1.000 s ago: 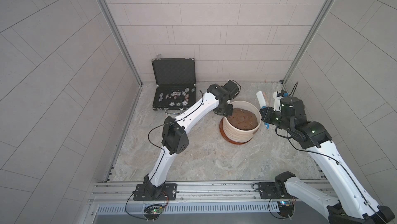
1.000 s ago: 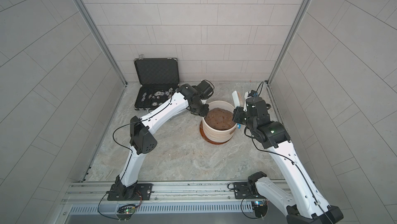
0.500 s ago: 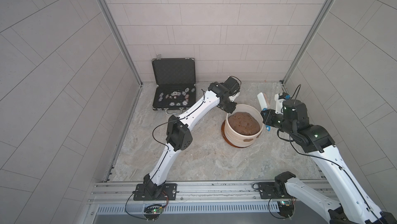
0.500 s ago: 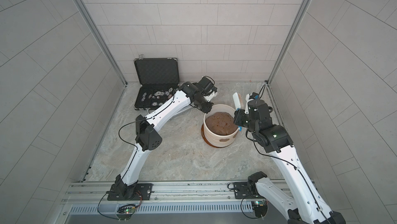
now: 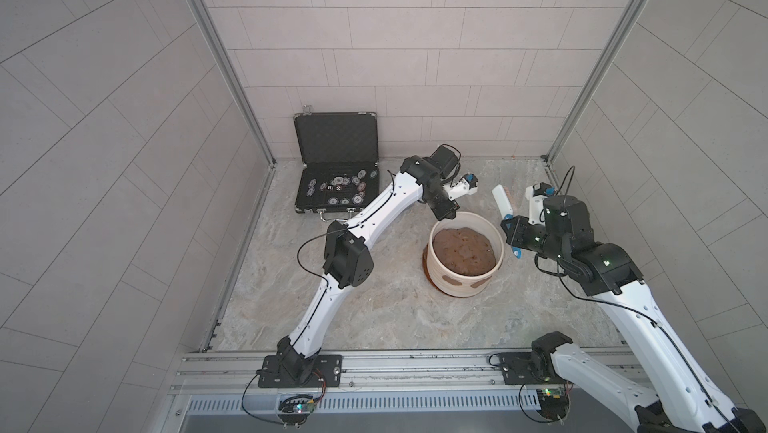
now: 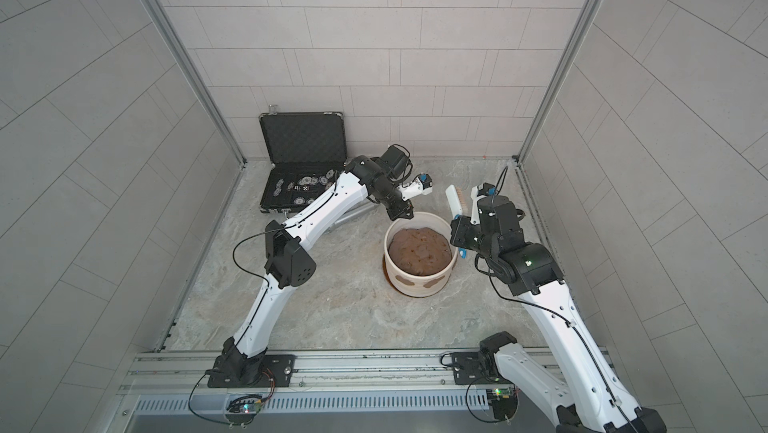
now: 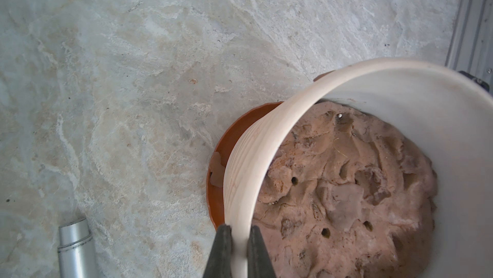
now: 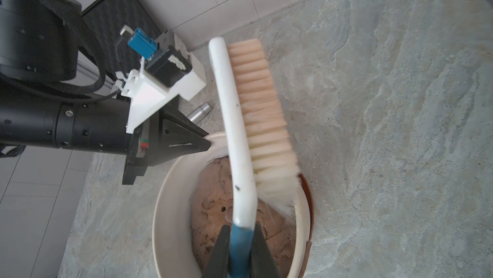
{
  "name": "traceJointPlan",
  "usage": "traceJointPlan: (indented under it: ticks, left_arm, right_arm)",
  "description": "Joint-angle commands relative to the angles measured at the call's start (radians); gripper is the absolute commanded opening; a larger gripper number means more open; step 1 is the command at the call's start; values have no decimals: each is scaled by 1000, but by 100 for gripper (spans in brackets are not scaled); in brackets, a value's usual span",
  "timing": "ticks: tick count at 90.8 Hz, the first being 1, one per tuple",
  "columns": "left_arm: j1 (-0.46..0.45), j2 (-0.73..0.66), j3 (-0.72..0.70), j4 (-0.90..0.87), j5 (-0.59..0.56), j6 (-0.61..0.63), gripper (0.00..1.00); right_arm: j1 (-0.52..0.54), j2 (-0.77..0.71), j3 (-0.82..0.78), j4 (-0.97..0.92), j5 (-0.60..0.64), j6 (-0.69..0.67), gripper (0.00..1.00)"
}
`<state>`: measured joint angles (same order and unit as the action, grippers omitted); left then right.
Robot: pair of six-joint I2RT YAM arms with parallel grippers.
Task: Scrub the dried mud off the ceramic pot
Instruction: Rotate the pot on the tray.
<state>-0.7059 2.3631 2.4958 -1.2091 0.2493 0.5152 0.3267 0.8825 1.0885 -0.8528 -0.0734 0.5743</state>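
Sitting just right of centre in both top views, the ceramic pot stands upright on a reddish-brown saucer on the stone-patterned table. Two patches of dried mud mark its ribbed wall on the side facing the frame's lower edge. A brown soil mound fills it. The left gripper pinches the pot's upper rim, one finger inside and one outside. The right gripper is clamped on the blue handle of a white brush, raised by the pot's right rim. An open black case lies upper left.
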Motion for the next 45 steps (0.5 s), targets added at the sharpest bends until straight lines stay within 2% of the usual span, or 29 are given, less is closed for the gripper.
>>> traceJointPlan:
  ticks: [1, 20, 25, 32, 40, 45]
  left_arm:
    - [54, 37, -2, -138, 58, 192, 0]
    - [83, 40, 12, -221, 115, 343, 1]
    - [83, 39, 10, -216, 96, 357, 11]
    - [91, 34, 17, -193, 75, 339, 41]
    - [118, 17, 53, -172, 128, 270, 58]
    - [143, -10, 68, -143, 167, 213, 64]
  right_arm:
    - [-3, -39, -26, 72, -86, -53, 0]
    - [-4, -70, -63, 129, -168, -96, 0]
    - [-4, -69, -68, 138, -191, -104, 0]
    - [-3, -67, -78, 159, -255, -125, 0]
    - [-2, -69, -98, 188, -357, -169, 0]
    - [5, -74, -114, 200, -414, -215, 0]
